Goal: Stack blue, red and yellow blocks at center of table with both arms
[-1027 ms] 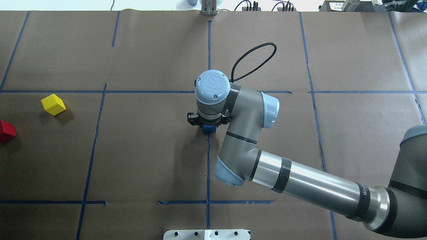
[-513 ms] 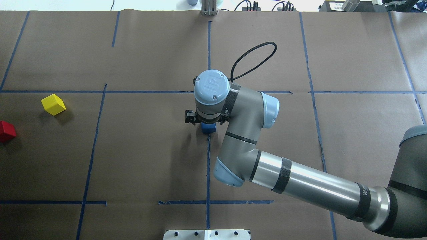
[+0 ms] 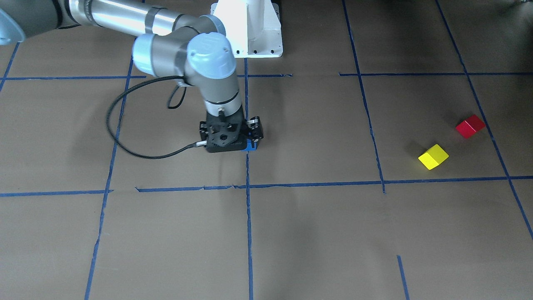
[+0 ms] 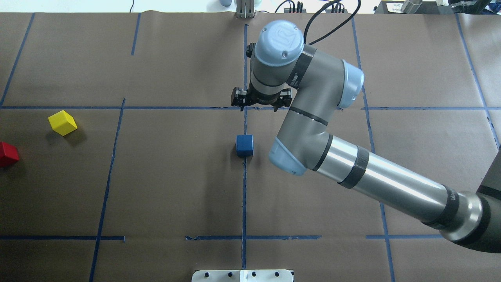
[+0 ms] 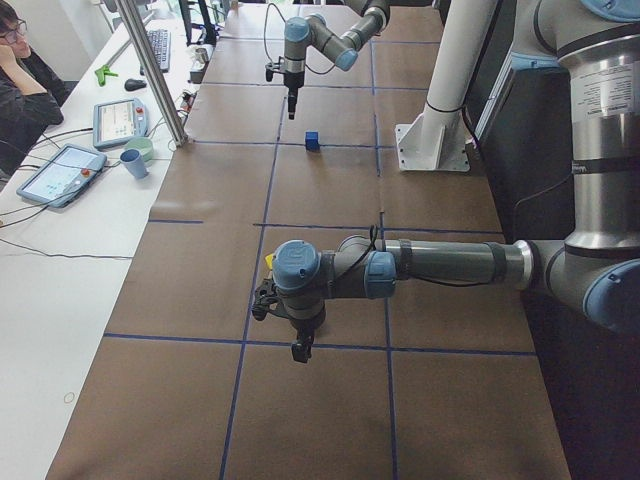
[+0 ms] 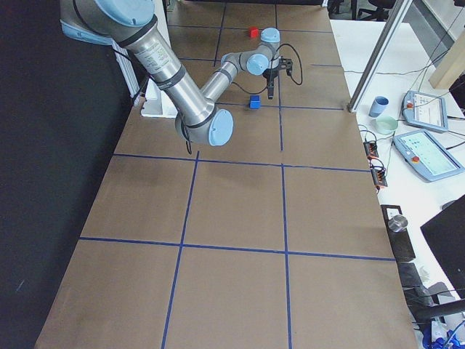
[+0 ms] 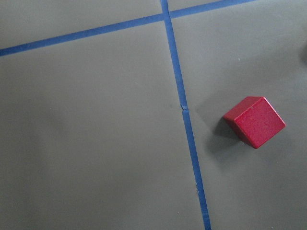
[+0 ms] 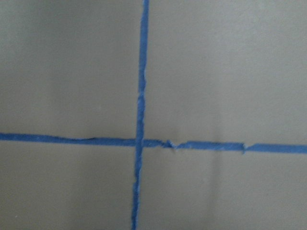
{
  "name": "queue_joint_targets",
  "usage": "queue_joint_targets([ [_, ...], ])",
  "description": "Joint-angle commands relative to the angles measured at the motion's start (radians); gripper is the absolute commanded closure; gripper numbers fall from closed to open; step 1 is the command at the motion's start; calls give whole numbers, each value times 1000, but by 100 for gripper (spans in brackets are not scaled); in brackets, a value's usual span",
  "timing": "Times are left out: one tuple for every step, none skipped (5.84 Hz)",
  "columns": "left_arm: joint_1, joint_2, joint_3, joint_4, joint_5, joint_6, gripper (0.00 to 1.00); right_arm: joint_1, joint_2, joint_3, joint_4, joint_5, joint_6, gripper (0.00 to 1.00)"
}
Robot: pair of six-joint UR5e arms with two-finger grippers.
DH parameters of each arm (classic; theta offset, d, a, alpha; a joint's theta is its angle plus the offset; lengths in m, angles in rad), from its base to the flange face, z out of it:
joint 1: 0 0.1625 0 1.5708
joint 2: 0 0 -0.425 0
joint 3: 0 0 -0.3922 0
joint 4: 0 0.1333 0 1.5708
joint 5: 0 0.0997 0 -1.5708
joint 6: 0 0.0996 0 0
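Here the right claw (image 5: 290, 104) hangs above the surface (image 4: 176, 188); its jaws stand apart. The blue block (image 4: 244, 145) sits free below it, toward the robot. The left claw (image 5: 297, 350), its state unclear, hovers near the red block (image 7: 254, 121) and the yellow block (image 4: 62, 122).

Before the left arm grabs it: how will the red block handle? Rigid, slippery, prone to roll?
The red block looks like a solid, sharp-edged cube, so it is probably rigid. It rests on a flat face, so a push should slide it, not roll it. Its matte finish suggests decent grip.
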Motion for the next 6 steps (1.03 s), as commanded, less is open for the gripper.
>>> queue_joint_targets([
  [2,-59,19,-95,1,0,0,189,-106,7,-10,155,-252,1],
  [2,-64,20,-111,-2,-1,0,310,-205,32,-10,238,-448,1],
  [2,-73,18,-113,-7,0,0,448,-353,99,-10,287,-705,1],
  [2,-76,14,-114,-7,-21,0,537,-472,149,-10,329,-869,1],
  [7,-79,6,-155,-5,-53,0,608,-636,234,-10,331,-1022,1],
  [65,-73,16,-182,-5,-60,0,688,-783,288,-8,331,-1158,1],
])
